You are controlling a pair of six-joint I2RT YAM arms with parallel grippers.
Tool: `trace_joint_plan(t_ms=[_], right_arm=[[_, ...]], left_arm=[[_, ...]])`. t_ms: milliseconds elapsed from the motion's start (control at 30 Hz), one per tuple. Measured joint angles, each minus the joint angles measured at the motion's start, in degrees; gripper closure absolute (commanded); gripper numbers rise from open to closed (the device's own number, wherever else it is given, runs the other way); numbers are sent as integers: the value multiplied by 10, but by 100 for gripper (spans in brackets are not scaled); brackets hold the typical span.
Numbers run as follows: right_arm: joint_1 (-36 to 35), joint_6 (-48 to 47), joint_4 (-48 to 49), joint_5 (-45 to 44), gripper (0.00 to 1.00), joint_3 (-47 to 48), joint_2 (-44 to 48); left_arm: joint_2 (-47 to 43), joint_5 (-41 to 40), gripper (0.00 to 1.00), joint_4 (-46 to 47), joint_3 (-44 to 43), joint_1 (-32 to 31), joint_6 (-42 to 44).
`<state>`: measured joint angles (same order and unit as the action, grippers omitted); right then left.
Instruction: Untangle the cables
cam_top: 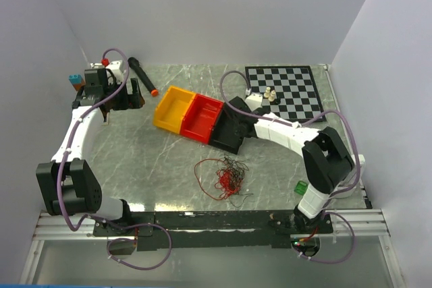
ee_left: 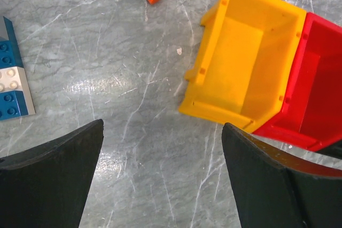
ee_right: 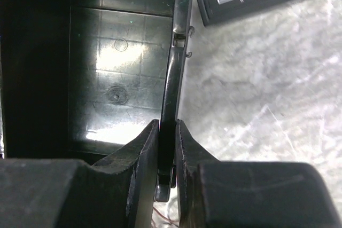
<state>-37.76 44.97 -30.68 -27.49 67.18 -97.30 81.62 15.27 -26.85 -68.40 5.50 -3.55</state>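
Observation:
The cables [cam_top: 226, 177] lie as a loose tangle of thin red, orange and dark wires on the marble table near its front middle, with no gripper touching them. My right gripper [cam_top: 236, 114] is shut on the right wall of a black bin [cam_top: 226, 136]. In the right wrist view the two fingers [ee_right: 151, 148] pinch that wall [ee_right: 175, 73] from both sides, and a few red strands [ee_right: 166, 220] show below. My left gripper [cam_top: 131, 96] hangs open at the far left; in its wrist view its gripper [ee_left: 162, 126] has only bare table between the fingers.
A yellow bin [cam_top: 172, 109] and a red bin [cam_top: 204, 118] stand side by side left of the black one. A chessboard [cam_top: 283, 89] with a few pieces [cam_top: 270, 96] lies back right. A black microphone [cam_top: 143, 75] and toy bricks [ee_left: 10, 84] lie back left. A green block [cam_top: 302, 187] sits front right.

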Motion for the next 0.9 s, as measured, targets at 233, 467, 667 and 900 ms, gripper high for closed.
trace_joint_plan(t_ms=[233, 467, 667, 900], right_arm=[[-14, -21, 10, -10, 75, -31, 24], [-16, -61, 5, -7, 74, -72, 63], [-16, -99, 12, 5, 71, -96, 86], [-16, -200, 21, 42, 57, -103, 89]], left_arm=[[-16, 2, 3, -3, 17, -7, 12], [-45, 5, 3, -8, 36, -33, 45], [-45, 5, 3, -10, 49, -41, 65], [-45, 5, 3, -14, 66, -50, 81]])
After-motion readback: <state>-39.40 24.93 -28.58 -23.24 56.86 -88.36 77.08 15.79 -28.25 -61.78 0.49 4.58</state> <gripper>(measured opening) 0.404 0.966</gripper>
